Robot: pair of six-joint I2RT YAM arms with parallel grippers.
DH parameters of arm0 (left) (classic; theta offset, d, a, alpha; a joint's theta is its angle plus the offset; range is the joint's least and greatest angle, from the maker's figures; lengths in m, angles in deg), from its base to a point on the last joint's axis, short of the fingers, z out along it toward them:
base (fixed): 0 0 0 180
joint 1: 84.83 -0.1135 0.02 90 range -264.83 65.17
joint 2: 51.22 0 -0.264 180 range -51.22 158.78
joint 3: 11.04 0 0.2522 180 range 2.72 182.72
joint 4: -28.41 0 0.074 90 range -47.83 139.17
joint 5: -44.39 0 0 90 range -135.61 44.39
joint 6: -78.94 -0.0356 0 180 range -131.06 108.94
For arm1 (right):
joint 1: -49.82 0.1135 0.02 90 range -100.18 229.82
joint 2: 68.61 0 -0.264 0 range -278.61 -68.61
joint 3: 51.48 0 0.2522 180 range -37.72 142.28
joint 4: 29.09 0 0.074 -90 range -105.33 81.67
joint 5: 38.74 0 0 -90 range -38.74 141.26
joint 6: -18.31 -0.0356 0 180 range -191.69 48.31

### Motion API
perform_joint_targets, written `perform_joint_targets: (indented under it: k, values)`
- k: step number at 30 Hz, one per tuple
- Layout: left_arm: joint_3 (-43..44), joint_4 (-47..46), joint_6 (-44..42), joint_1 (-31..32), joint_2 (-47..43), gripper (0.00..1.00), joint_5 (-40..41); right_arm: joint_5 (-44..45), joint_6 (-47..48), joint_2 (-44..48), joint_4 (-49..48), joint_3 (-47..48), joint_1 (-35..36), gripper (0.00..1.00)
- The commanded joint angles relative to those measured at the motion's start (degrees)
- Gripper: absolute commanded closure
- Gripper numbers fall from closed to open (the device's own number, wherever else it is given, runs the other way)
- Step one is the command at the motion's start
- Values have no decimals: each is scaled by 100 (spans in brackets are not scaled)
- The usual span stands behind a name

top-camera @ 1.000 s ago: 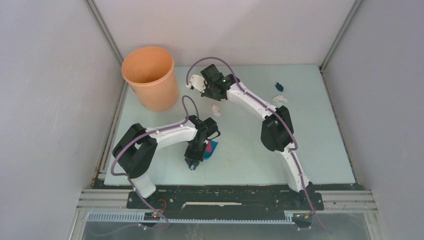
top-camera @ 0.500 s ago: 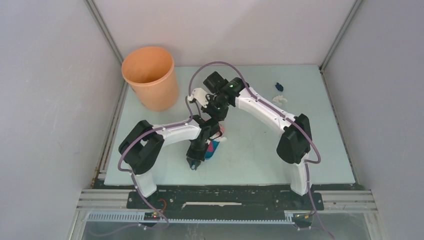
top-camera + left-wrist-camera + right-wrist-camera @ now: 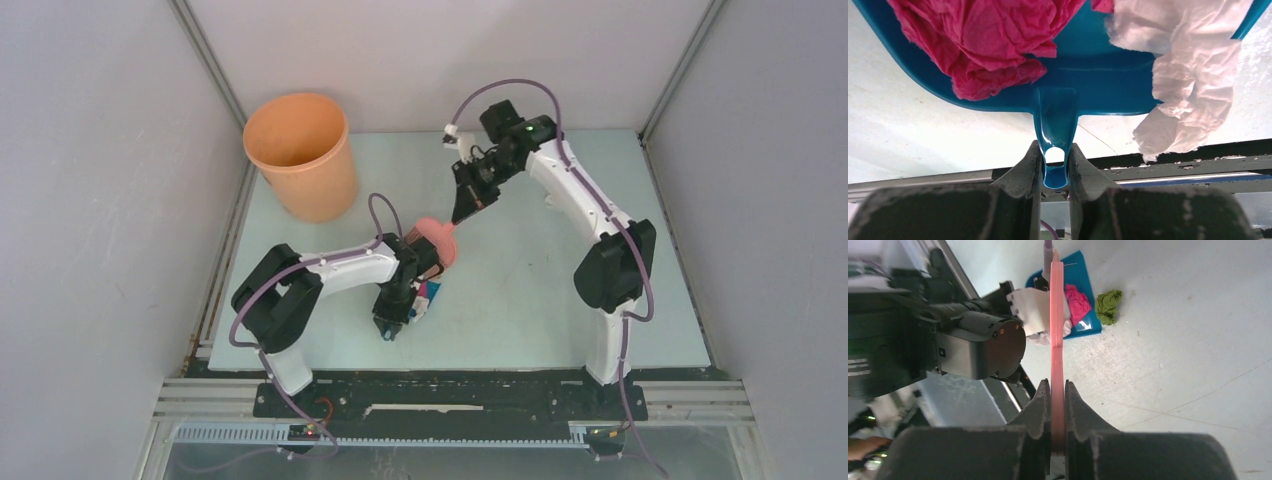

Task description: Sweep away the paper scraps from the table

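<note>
While the left gripper (image 3: pixel 1054 167) pinches the thin looped handle of a glossy blue plastic dustpan (image 3: pixel 1088 85), crumpled paper scraps (image 3: pixel 1077 300) fill its shallow tray: a magenta wad (image 3: pixel 988 40) and a creased white piece (image 3: pixel 1188 90) that spills over the rim. The right gripper (image 3: pixel 1057 395) is pressed tight on the flat, narrow handle of a pink brush (image 3: pixel 1056 315), which reaches toward the dustpan; whether its head touches the matte, pale mint table (image 3: pixel 520 300) cannot be told. An olive green scrap (image 3: pixel 1108 305) lies on the table just beside the dustpan. A round orange bucket (image 3: pixel 300 155) stands at the far left corner.
</note>
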Motion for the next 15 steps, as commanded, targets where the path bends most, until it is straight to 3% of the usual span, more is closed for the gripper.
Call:
perform_joint_targets:
  k: [1,10,15]
  values:
    - [-127,-294,17,122,-345,100,-74,-1162,-657,433,-265,250,-452,100]
    - [-289,-138,216,294,-980,100,9,-205,-430,1222,-1061,-718,-937,100]
    - [-303,130,227,370,-1166,100,40,820,-114,1424,-1412,-1227,-886,100]
